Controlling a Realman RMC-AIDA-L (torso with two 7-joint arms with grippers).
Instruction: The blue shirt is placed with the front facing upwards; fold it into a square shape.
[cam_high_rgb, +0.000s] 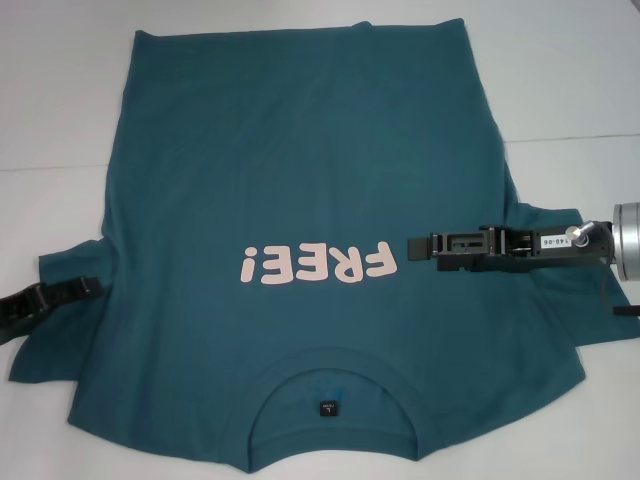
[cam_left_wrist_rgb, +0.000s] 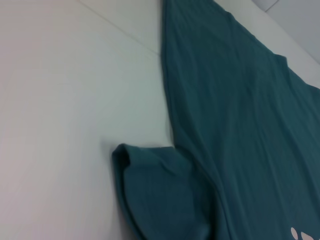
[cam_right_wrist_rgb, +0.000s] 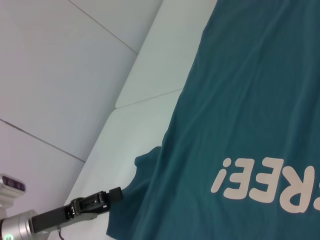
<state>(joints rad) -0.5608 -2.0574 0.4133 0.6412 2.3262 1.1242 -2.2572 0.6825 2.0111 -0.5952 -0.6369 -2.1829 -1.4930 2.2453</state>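
The blue shirt (cam_high_rgb: 300, 190) lies flat and face up on the white table (cam_high_rgb: 60, 120), collar (cam_high_rgb: 328, 372) nearest you and hem at the far edge, with the pink lettering (cam_high_rgb: 318, 265) across the chest. Neither side has been folded in yet, so I judge the step in hand to be the first lengthwise fold, starting from the sleeves.

Your right gripper (cam_high_rgb: 416, 248) reaches in over the chest, its tip just beside the first letter of the print and the right sleeve (cam_high_rgb: 545, 290) lying back under its arm. It is empty, though I cannot tell for certain how its fingers stand. Draw it back outward until the sleeve's outer edge lies just ahead of the tip, then pinch cloth at the shoulder seam, not the loose cuff.

Your left gripper (cam_high_rgb: 88, 287) sits at the left sleeve (cam_high_rgb: 55, 320), touching or just above the cloth; it is not grasping. The sleeve beyond it is rumpled, its cuff rolled over in the left wrist view. Take both layers together, or the underside will likely drag and bunch.

Carry each side inward low and level, toward the lettering, and lay it down before letting go.
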